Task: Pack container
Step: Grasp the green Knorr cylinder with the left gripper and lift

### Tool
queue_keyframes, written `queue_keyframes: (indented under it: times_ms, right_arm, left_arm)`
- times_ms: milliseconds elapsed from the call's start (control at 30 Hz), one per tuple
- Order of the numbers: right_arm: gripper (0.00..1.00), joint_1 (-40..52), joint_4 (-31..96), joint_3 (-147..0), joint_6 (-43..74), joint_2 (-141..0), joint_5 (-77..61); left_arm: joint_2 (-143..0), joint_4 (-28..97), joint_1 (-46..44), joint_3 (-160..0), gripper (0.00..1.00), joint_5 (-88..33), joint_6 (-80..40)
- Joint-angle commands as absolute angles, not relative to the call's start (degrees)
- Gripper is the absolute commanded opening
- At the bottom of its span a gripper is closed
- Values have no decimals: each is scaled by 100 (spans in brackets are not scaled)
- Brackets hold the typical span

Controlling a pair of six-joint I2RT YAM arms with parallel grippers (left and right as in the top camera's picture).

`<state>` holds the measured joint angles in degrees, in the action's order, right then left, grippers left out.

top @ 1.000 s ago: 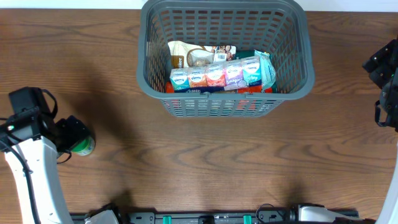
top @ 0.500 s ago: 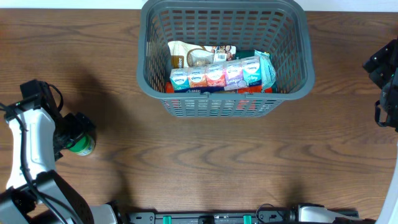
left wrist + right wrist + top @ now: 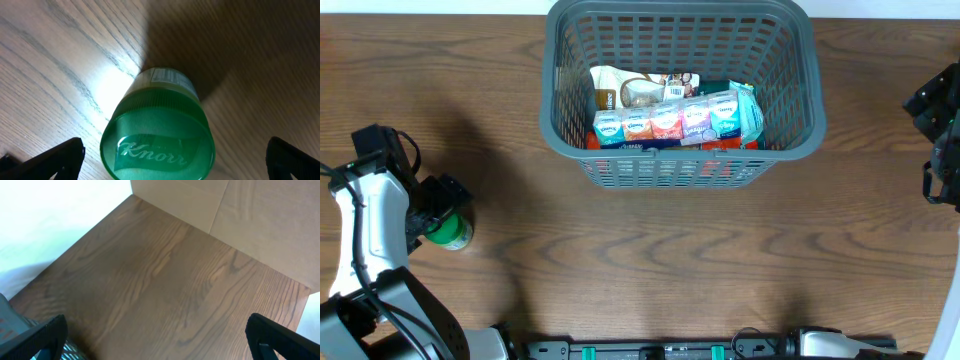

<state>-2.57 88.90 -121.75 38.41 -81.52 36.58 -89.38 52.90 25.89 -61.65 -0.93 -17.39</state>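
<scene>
The left gripper (image 3: pixel 438 205) hung over the near-left part of the table (image 3: pixel 650 260), directly above a green-lidded jar (image 3: pixel 450 233). In the left wrist view the jar (image 3: pixel 157 145) sat between the two fingertips with bare wood showing on both sides. The left gripper (image 3: pixel 177 160) was therefore spread wide and touching nothing. The jar appeared to stand upright, its Knorr lid facing up toward the wrist camera.

The container (image 3: pixel 680 170) stood at the far middle of the table, well apart from the jar, to the right of it and farther away. Its long axis ran left to right. A row of tissue packets (image 3: pixel 670 122) lay along its near wall over other packets, with more items behind it, while only a strip of floor along the far wall looked bare.

The left arm was plainly the nearer one. The right gripper (image 3: pixel 940 130) waited at the right edge, its fingers wide apart over bare wood in its own wrist view (image 3: pixel 160 345).

The coming move probably turned on lowering and closing around the jar's round body. A rightward, far-going carry over the near rim would follow. Nothing lay on the wood between jar and container, so that path looked free. The rim's height was the one edge to pass over.
</scene>
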Motion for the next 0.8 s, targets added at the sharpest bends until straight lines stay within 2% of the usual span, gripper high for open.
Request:
queue_keyframes:
  times_ms: [0, 767]
  right_arm:
    - [99, -303, 8919, -12175, 3916, -8134, 3701]
    - [99, -303, 8919, -12175, 3913, -8134, 3699]
  left_arm:
    - [-9035, 5264, 2624, -6182, 99, -84, -1859]
    - [-9323, 4764, 2622, -5596, 99, -21, -1938]
